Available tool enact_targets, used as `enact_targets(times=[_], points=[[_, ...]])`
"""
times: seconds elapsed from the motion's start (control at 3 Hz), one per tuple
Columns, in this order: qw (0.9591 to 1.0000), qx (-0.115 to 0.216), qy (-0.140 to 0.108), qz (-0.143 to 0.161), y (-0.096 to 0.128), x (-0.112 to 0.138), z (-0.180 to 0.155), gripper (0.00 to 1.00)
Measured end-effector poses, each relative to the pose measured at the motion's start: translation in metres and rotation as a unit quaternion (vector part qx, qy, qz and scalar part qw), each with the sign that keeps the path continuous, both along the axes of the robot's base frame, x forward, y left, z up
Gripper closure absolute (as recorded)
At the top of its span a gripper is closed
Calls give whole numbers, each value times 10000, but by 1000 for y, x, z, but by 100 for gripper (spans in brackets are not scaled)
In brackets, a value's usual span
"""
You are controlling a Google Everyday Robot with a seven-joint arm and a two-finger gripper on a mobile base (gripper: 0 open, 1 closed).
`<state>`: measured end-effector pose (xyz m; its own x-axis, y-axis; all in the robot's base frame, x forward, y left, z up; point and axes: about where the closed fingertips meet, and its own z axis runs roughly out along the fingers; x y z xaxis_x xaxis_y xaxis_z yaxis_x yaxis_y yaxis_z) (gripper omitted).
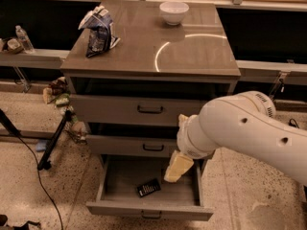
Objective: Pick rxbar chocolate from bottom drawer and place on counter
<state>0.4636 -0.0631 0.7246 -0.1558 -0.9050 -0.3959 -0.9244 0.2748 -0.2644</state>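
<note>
The rxbar chocolate (148, 187) is a small black wrapper lying flat on the floor of the open bottom drawer (144, 208), left of centre. My gripper (177, 167) hangs from the white arm over the drawer's right part, above and to the right of the bar, apart from it. The counter (192, 51) is the glossy grey-brown cabinet top with a curved light reflection.
A blue-and-white chip bag (99, 30) and a white bowl (173, 12) stand on the counter. The two upper drawers (149, 110) are closed. A dark stand leg (53, 143) and a cable lie on the floor at left. A ledge with a bottle (24, 38) runs behind.
</note>
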Motion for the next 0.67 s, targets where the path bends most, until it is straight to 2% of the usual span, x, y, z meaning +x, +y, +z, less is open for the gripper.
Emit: enact_targets(times=[0.33,0.67], points=[[10000,30,-7,17,1,1,-3,0],[9990,407,-87,159,14,12,-43,0]])
